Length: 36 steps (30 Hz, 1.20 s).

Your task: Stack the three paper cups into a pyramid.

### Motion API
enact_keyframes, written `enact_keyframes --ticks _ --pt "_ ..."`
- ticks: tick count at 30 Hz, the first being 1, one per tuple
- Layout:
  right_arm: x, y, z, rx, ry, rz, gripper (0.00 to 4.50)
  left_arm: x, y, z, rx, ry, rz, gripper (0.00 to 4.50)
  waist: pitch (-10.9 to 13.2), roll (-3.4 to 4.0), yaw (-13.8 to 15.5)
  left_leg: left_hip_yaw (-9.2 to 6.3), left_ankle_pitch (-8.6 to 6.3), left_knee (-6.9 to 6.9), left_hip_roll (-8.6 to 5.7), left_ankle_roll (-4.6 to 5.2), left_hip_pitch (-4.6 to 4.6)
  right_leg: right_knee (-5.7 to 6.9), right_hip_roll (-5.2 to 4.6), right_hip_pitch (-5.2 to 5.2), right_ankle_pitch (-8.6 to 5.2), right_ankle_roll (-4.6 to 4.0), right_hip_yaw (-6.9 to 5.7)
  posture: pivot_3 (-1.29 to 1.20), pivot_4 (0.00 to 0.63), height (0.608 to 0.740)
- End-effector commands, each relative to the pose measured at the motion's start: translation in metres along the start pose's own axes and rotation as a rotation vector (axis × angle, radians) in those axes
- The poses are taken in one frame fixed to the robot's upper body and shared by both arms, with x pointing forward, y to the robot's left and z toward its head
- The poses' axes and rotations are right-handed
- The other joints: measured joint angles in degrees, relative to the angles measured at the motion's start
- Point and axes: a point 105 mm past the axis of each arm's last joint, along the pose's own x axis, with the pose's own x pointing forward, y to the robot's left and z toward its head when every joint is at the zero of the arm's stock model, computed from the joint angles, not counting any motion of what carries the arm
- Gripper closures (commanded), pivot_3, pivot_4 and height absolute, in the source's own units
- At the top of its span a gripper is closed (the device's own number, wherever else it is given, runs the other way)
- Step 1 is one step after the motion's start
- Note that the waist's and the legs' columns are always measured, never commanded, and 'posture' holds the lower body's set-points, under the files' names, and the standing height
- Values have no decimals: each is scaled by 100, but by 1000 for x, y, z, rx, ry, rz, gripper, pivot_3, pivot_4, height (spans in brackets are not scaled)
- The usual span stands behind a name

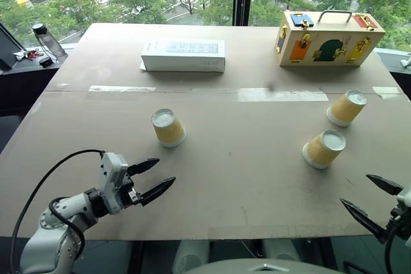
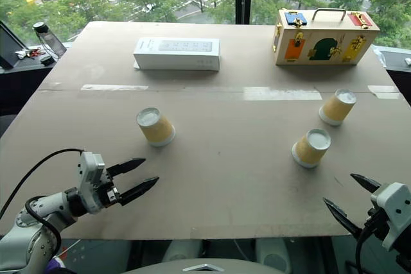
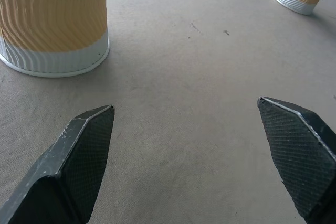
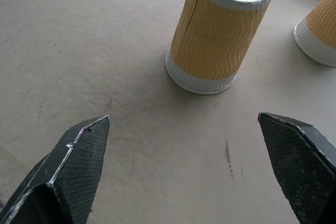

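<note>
Left claw (image 1: 154, 178) spread, cups (image 1: 168, 127) apart

We see our left gripper (image 1: 156, 178) spread wide over the table (image 1: 244, 178), empty; one upturned paper cup (image 1: 168, 127) stands just ahead of its fingertips. Our right gripper (image 1: 363, 199) gapes too, holding nothing, with a second cup (image 1: 323, 149) ahead of it and a third cup (image 1: 347, 107) farther on.
</note>
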Motion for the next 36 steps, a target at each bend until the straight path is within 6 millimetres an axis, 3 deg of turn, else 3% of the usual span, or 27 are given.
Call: enact_keyframes --ticks 1,4,11,19,27,30,33,36 --pt "8 -6 13 -5 -72 -68 0 7 -4 10 53 -26 -28 31 0 -3 11 0 0 0 0 0 0 0 0 0 0 0 0 0 150 740" --pt "23 -7 27 75 -159 -127 0 19 -10 20 74 -69 -87 31 -2 -5 10 1 0 5 10 -1 2 0 5 1 0 1 -3 0 150 740" --pt "36 -9 37 81 -170 -170 0 31 -22 31 101 -109 -176 31 1 6 11 9 -1 0 9 -1 -6 0 8 -2 10 -27 -1 0 150 740" --pt "67 -16 54 113 -216 -192 0 30 -34 34 147 -115 -258 31 0 6 -26 10 -1 4 13 -1 1 6 14 -1 5 -17 0 0 150 740" --pt "92 -33 54 144 -216 -186 0 27 -39 33 156 -128 -262 31 2 7 -40 10 -1 3 12 -1 -3 4 15 -1 11 -28 2 0 150 740" --pt "94 -35 50 148 -207 -174 801 25 -39 33 153 -135 -252 0 2 8 -46 9 -1 3 12 -1 -2 6 17 -1 11 -28 2 0 150 740" --pt "93 -36 49 141 -209 -164 2174 24 -42 34 151 -144 -244 0 2 7 -65 9 0 3 12 -1 -1 7 17 -1 11 -27 3 0 150 740" --pt "92 -34 54 131 -231 -135 2241 23 -43 35 152 -160 -209 0 2 7 -89 9 -1 3 12 -1 0 7 17 0 10 -27 3 0 150 740"
